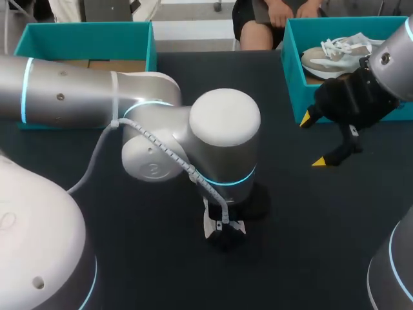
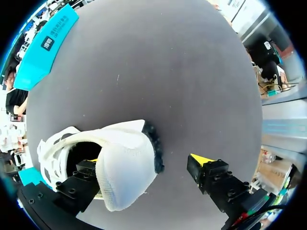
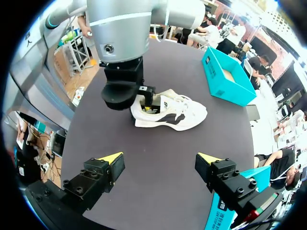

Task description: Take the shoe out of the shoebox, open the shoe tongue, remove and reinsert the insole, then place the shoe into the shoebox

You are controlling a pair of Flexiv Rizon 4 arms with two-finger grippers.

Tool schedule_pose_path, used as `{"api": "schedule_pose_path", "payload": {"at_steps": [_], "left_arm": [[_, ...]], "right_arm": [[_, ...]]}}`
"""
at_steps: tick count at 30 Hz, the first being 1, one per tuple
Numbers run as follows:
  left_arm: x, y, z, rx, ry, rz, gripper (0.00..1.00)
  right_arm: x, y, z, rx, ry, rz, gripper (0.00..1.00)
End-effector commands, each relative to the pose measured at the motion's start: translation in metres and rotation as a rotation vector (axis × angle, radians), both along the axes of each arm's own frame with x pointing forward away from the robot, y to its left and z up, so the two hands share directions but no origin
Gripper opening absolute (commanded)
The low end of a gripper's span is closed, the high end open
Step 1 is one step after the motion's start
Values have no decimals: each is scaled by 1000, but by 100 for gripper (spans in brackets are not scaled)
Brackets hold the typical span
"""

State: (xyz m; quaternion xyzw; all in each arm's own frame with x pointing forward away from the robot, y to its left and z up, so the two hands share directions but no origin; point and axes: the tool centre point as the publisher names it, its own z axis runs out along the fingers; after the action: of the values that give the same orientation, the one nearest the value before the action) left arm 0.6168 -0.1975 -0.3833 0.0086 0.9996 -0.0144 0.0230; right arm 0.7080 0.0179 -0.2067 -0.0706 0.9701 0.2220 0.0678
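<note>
A dark bench seen from above, with two robot arms reaching over it. A white shoe with a dark side marking stands on its sole near the middle of the bench, outside both boxes. Its toe points toward the far-left shoebox.

The left arm comes in from the left and bends down over the shoe's heel, so from above only a sliver of white shows under its wrist. Its jaws are apart and not clamped. In the left wrist view one finger sits inside the shoe's opening. The padded heel collar lies between the two fingers. The other finger stands outside, clear of the heel, with bare bench between them.

The right arm enters from the right. Its jaws are spread wide and hold nothing, and its yellow tips hang above the bench just on the near side of the far-right shoebox. The right wrist view looks across the bench at the shoe and at the left arm over it, well apart from the right arm's fingers.

The far-left shoebox is teal and open, with a brown cardboard floor showing inside. The far-right shoebox is teal too, and a second pale shoe with white laces lies in it.
</note>
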Motion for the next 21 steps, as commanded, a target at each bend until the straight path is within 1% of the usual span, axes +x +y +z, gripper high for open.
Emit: {"api": "schedule_pose_path", "payload": {"at_steps": [1, 2, 3, 5, 6, 7, 9, 10, 11, 13, 14, 15, 19, 21], "left_arm": [[4, -7, -9, 12, 34, 5, 78], [5, -7, -9, 12, 37, 7, 77], [5, -7, -10, 15, 36, 7, 69], [5, -7, -11, 17, 45, 10, 63], [5, -6, -11, 18, 46, 9, 53], [5, -6, -12, 19, 52, 10, 49], [5, -4, -13, 21, 63, 12, 45], [5, -4, -13, 21, 68, 17, 36], [5, -3, -14, 24, 77, 20, 33], [5, -2, -16, 27, 107, 30, 11], [6, -1, -16, 30, 125, 33, 7], [6, -1, -16, 31, 137, 35, 0], [4, 4, -12, 39, 210, 48, 0], [3, 8, -3, 59, 231, 67, 0]], "right_arm": [[0, 1, -1, -3, 0, -1, 100], [0, 1, -1, -3, 0, -1, 100], [0, 1, -1, -3, 0, -1, 100], [0, 1, -1, -3, 0, -1, 100], [0, 1, -1, -3, 0, -1, 100], [0, 1, -1, -3, 0, -1, 100], [0, 1, -1, -3, 0, -1, 100], [0, 1, -1, -3, 0, -1, 100], [0, 1, -1, -3, 0, -1, 100], [0, 1, -1, -3, 0, -1, 100], [0, 1, -1, -3, 0, -1, 100], [0, 1, -1, -3, 0, -1, 100], [0, 1, -1, -3, 0, -1, 100], [0, 1, -1, -3, 0, -1, 100]]}}
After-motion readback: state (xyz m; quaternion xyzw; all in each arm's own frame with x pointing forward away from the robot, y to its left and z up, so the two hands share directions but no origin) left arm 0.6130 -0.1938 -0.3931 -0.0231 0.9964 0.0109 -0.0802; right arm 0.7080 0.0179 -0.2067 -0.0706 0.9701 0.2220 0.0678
